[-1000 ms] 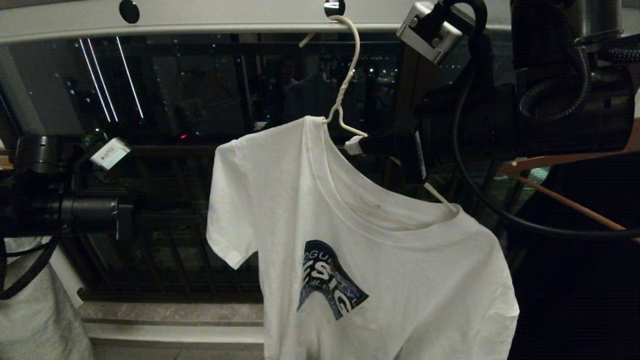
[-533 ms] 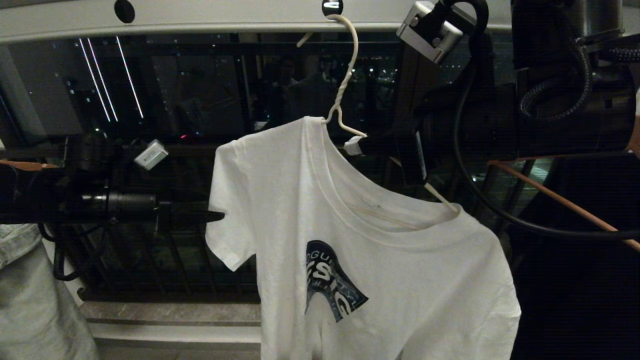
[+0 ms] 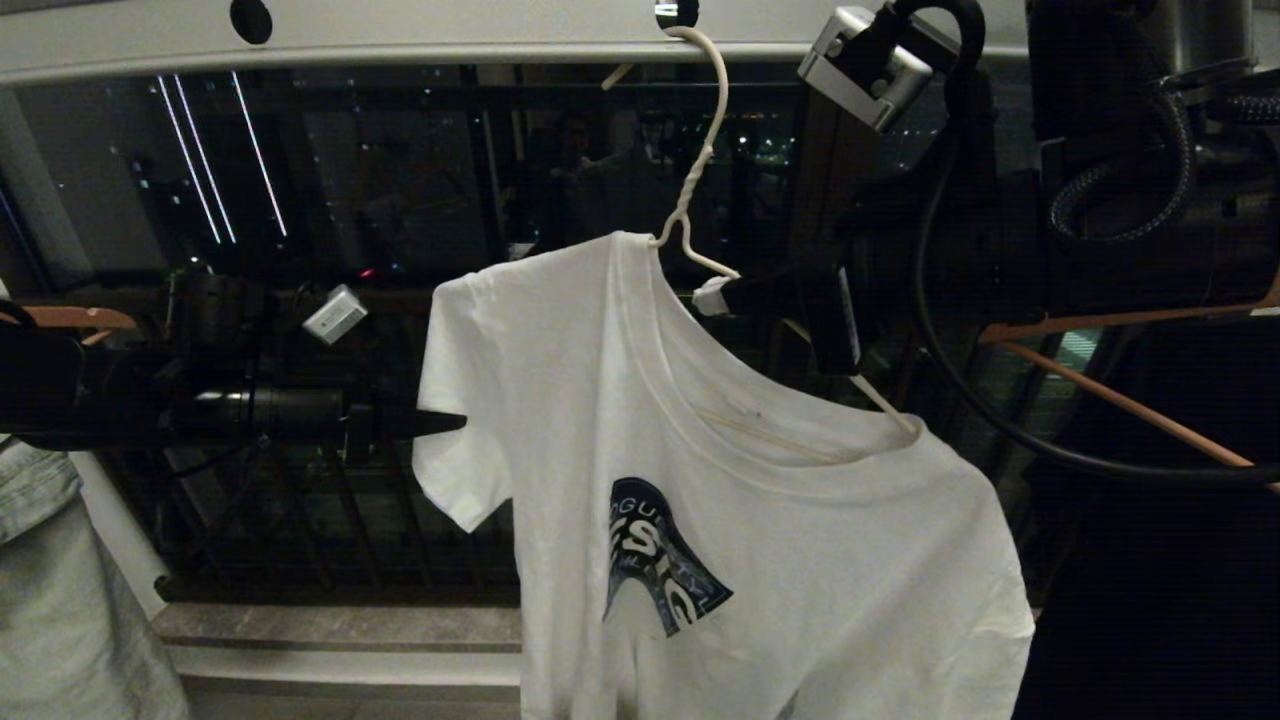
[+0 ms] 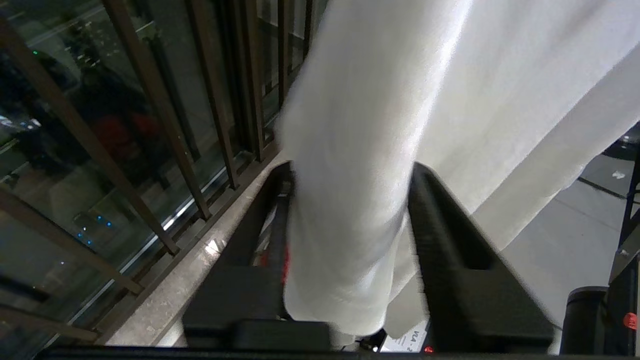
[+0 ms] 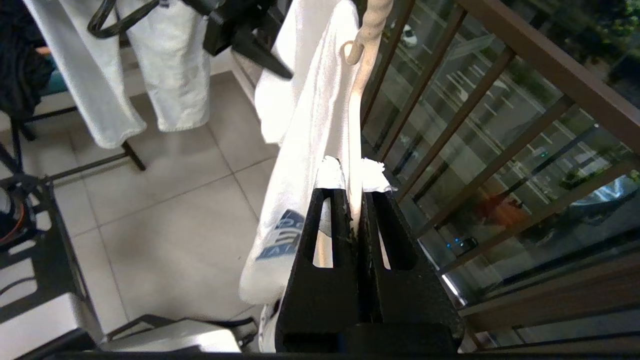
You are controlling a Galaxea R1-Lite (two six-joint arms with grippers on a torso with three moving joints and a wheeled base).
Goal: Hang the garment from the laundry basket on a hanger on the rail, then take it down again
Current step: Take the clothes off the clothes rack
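Observation:
The garment, a white T-shirt with a blue chest graphic, hangs on the white wire hanger. The hanger's hook sits in a hole of the pale grey rail. My right gripper is shut on the hanger's wire just beside the collar, as the right wrist view shows. My left gripper reaches level from the left to the near sleeve. In the left wrist view the sleeve lies between its spread fingers, with a gap still showing on one side. The laundry basket is out of view.
A dark brown balustrade of bars and glass stands close behind the shirt, above a stone sill. A pale garment hangs at the far left. A black garment on a wooden hanger hangs at the right.
My left gripper has travelled right, from well clear of the shirt to the sleeve, which now sits between its fingers. My right gripper has kept its hold on the hanger.

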